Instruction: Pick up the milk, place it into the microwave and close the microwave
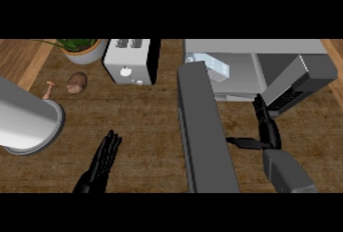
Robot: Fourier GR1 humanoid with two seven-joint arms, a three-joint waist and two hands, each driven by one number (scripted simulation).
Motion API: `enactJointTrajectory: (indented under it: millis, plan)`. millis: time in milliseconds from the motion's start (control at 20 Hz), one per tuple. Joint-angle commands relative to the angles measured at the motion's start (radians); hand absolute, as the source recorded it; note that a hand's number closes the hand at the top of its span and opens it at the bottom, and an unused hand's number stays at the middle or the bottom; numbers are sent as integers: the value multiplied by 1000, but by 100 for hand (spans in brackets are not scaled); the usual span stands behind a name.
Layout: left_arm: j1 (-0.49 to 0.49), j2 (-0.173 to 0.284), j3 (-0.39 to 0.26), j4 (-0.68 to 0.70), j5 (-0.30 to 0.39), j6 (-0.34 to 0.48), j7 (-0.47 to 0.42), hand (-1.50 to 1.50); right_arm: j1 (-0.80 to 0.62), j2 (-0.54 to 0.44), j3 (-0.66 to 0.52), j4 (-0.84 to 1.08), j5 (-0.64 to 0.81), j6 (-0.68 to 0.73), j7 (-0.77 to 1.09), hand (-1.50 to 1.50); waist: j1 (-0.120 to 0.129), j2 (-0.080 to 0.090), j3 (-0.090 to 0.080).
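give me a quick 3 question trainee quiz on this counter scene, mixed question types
1. True or false: the grey microwave has its door shut.
2. Where is the pale blue milk carton? A) on the counter B) inside the microwave C) in a hand
3. Which object stands just right of the potted green plant?

Key
1. False: the door stands open.
2. B. The right hand, fingers straight, reaches toward the microwave; the left hand rests open.
3. The white two-slot toaster.

Even, flat light, moderately bright. Tabletop (147, 118) shows no hard shadows or glare. Microwave (268, 68) interior slightly shaded toward its right wall. No visible blur or edge distortion.
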State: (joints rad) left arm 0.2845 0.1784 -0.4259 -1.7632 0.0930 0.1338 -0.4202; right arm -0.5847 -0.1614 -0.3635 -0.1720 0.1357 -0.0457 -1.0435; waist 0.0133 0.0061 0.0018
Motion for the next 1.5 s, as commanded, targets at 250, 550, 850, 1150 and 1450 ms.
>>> enactJointTrajectory:
  millis: [250,550,850,1150,1450]
  plan:
    - [-54,46,-15,25,-2,-78,86,150,170,-4,11,-115,-54,285,-105,-150,-28,-11,-2]
    - [-87,73,-51,111,-96,-87,96,150,244,2,37,-268,-91,338,-80,-150,-36,-13,-3]
    - [-190,31,-180,167,-260,-72,188,150,356,-30,64,-447,-143,394,17,-150,-47,-15,-4]
    - [-237,-51,-241,332,-292,-93,150,150,538,-55,109,-742,-208,435,113,-150,-54,-15,-6]
    - [-414,-175,-314,511,-270,-17,190,150,706,-102,114,-1028,-318,487,262,-150,-56,-10,-5]
